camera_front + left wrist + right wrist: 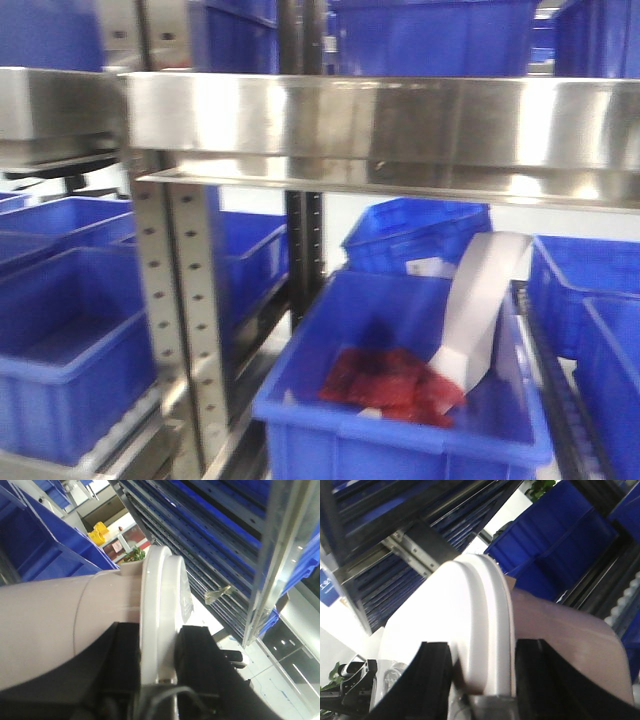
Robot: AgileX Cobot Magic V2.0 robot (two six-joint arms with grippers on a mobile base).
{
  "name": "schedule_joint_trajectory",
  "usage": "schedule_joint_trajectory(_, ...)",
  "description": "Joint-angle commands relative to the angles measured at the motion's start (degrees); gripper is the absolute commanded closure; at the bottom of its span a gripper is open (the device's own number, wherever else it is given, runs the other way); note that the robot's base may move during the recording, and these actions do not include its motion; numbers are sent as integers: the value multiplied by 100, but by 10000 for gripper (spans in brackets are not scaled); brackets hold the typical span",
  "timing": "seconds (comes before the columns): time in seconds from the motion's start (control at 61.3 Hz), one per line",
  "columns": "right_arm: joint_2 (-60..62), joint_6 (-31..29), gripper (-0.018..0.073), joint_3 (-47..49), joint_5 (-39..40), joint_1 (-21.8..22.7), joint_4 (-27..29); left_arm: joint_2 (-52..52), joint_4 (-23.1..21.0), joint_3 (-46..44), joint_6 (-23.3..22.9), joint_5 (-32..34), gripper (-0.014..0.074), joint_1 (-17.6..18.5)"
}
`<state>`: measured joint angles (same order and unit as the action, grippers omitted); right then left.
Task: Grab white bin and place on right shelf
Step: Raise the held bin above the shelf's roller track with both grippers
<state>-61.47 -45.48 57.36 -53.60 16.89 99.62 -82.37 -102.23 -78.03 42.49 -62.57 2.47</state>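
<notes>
- The right shelf (380, 120) filled the front view, its steel rail shining, with blue crates (400, 400) racked below.
- The white bin (45, 625) wasn't on it yet; it rode between both arms, probably for balance.
- The left hand (160, 652) was pinched tight on the lidded rim, and the right hand (485, 667) was clamped on the opposite end.

A blue crate (400, 445) holds red packets (392, 385) and a curling white strip (482, 300) — more blue crates (60, 400) flank it on both sides.
</notes>
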Motion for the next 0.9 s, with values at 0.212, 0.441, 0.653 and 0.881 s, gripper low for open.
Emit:
schedule_joint_trajectory(0.212,212,42,443,232,-1413,-178,922,227,-131,-217,106,-1200,722,214)
schedule_joint_trajectory(0.441,212,42,443,232,-1403,-178,922,218,-131,-217,106,-1166,722,214)
schedule_joint_trajectory(0.653,212,42,443,232,-1403,-178,922,218,-131,-217,106,-1166,722,214)
schedule_joint_trajectory(0.881,212,42,443,232,-1403,-178,922,218,-131,-217,106,-1166,722,214)
